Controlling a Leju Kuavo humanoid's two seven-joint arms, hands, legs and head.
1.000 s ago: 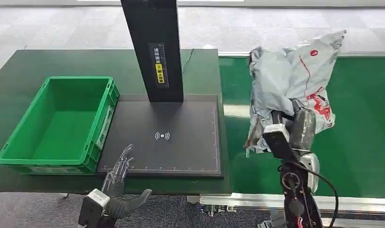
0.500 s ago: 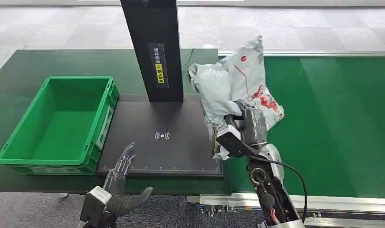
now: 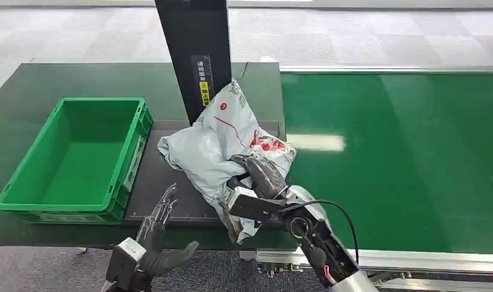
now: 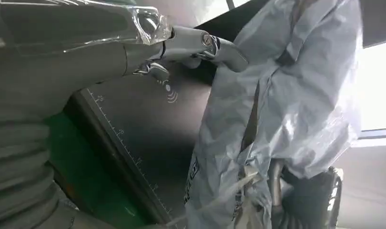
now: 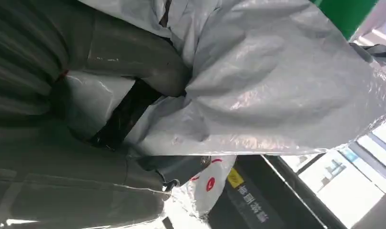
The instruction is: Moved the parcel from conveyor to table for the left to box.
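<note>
A long green conveyor (image 3: 402, 158) with a smooth glossy belt runs beside one dark green table (image 3: 49, 79). On the table lies a flat black mat (image 3: 171, 182) with white ruler marks along its edges and a wireless symbol, and from its far edge rises a black post (image 3: 195, 61) bearing a yellow and white label whose characters are too small to read. One rigid green plastic box (image 3: 73, 158), rectangular and ribbed, sits at the mat's left. A single parcel (image 3: 213, 146), a crumpled glossy grey plastic bag with red printing, hangs over the mat, gripped by the right hand (image 3: 262, 176). The left hand (image 3: 156, 234) holds nothing, its fingers spread at the table's near edge.
</note>
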